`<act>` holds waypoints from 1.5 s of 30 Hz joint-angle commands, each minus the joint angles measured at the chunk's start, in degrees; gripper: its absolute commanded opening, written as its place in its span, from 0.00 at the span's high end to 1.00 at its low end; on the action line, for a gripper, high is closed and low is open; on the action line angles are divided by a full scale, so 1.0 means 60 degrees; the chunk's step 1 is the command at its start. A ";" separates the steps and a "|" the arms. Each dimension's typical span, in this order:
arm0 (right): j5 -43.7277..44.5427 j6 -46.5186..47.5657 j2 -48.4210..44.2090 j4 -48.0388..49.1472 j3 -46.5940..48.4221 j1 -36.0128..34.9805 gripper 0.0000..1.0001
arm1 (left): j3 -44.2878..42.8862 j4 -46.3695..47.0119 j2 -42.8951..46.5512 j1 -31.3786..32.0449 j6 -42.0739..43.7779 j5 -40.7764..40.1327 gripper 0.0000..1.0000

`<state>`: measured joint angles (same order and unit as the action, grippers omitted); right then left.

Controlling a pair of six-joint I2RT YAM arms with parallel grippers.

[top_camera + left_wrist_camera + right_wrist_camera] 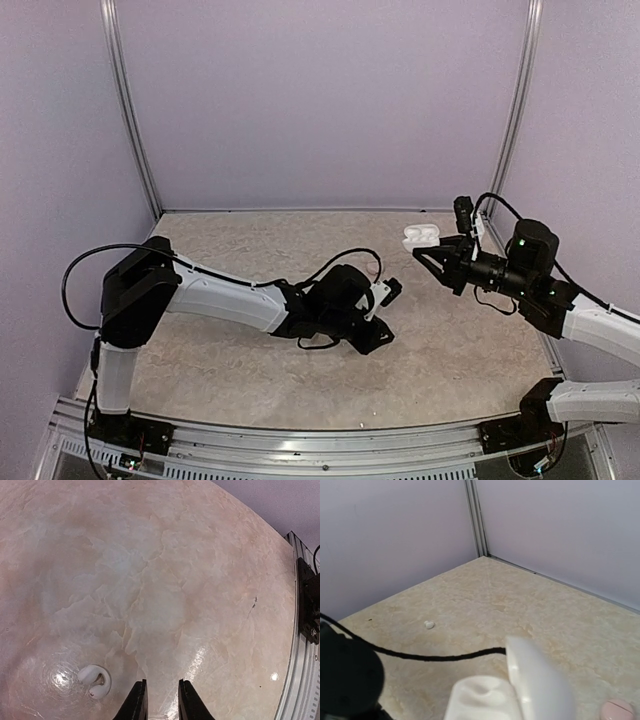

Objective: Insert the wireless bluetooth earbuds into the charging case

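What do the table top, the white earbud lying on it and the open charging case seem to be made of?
The table top: looks like polished marble or marble-print laminate, given beige veining and bright glare spots. The earbud: smooth white plastic, probably glossy, with a highlight on its rounded body. The charging case: white plastic with soft sheen; it is blurred, so the finish is uncertain.

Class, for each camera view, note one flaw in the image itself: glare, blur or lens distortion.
Left wrist: the wide lens bends the table edge into a curve, and glare shines beside the earbud. Right wrist: the open charging case is blurred close to the lens; the far earbud is sharper. Top external: even light, only soft shadows.
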<state>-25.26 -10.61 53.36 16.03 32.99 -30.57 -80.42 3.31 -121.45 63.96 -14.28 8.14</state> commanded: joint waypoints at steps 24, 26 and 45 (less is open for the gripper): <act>-0.0171 -0.0006 -0.0182 -0.0091 -0.0079 0.0118 0.98 | 0.0013 0.0590 -0.0699 -0.0556 -0.2095 0.0953 0.85; -0.0178 0.0001 -0.0164 -0.0094 -0.0079 0.0116 0.99 | 0.0033 0.0598 -0.0741 -0.0629 -0.2204 0.0961 0.85; -0.0165 0.0130 -0.0045 -0.0166 0.0009 0.0114 0.98 | 0.0223 0.0571 -0.0999 -0.0978 -0.2591 0.0864 0.86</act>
<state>-25.91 -10.37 53.34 15.62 32.97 -30.57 -78.81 7.29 -125.89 58.41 -29.45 13.50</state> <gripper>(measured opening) 0.243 0.140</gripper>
